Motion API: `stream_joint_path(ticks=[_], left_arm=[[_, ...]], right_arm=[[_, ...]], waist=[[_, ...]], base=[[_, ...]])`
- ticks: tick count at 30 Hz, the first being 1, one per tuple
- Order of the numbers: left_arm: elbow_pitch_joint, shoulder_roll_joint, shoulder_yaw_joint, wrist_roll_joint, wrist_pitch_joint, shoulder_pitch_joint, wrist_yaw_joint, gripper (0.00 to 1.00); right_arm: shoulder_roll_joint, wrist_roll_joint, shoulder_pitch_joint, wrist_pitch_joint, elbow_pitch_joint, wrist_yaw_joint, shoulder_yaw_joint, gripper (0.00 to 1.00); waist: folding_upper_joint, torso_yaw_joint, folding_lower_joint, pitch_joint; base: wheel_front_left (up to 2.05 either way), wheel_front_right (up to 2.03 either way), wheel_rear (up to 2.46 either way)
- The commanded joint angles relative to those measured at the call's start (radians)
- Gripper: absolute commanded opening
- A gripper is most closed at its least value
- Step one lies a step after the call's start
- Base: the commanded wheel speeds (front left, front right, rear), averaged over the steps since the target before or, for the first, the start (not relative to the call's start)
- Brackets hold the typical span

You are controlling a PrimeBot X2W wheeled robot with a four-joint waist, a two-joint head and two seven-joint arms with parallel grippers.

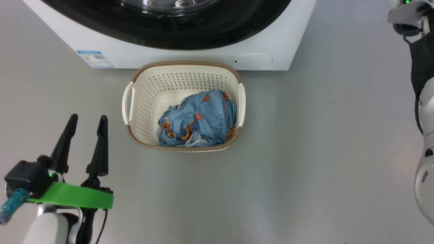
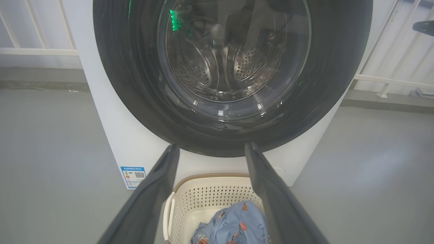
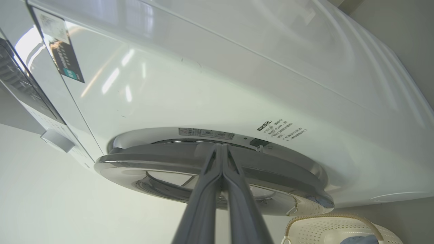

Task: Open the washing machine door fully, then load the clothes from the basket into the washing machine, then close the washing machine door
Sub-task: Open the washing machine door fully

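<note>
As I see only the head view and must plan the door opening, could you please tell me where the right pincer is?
Observer: The right pincer is shut, fingers pressed together. Its tips point at the edge of the washing machine door, but I cannot tell if they touch it.
Operator: Thank you. Is the door open at all?
Observer: In the left wrist view it sits across the whole opening. I cannot tell whether it is latched.
Operator: Can you see inside?
Observer: Yes. Through the glass, the steel drum shows bare perforated metal.
</note>
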Motion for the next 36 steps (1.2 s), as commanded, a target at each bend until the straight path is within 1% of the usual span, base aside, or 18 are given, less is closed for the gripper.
stream_joint_path(ticks=[1, 8, 26, 36], left_arm=[[-0.028, 0.024, 0.036, -0.009, -0.006, -0.032, -0.002, 1.00], [-0.036, 0.023, 0.031, -0.018, -0.006, -0.050, -0.002, 1.00], [-0.055, 0.000, 0.021, -0.031, -0.006, -0.096, -0.002, 1.00], [-0.057, -0.001, 0.014, -0.033, -0.006, -0.093, -0.002, 1.00]], right_arm=[[0.019, -0.020, -0.041, 0.011, -0.037, 0.002, 0.006, 0.00], [0.030, -0.076, -0.094, 0.029, -0.048, 0.002, -0.022, 0.00], [0.100, -0.236, -0.193, 0.090, -0.068, 0.002, -0.115, 0.00], [0.121, -0.317, -0.197, 0.110, -0.097, 0.002, -0.209, 0.00]], waist=[[-0.0001, 0.012, 0.0000, 0.014], [-0.0001, 0.034, 0.0000, 0.052], [-0.0001, 0.067, 0.0000, 0.132], [-0.0001, 0.082, 0.0000, 0.145]], base=[[0.00, 0.00, 0.00], [0.00, 0.00, 0.00], [0.00, 0.00, 0.00], [0.00, 0.00, 0.00]])
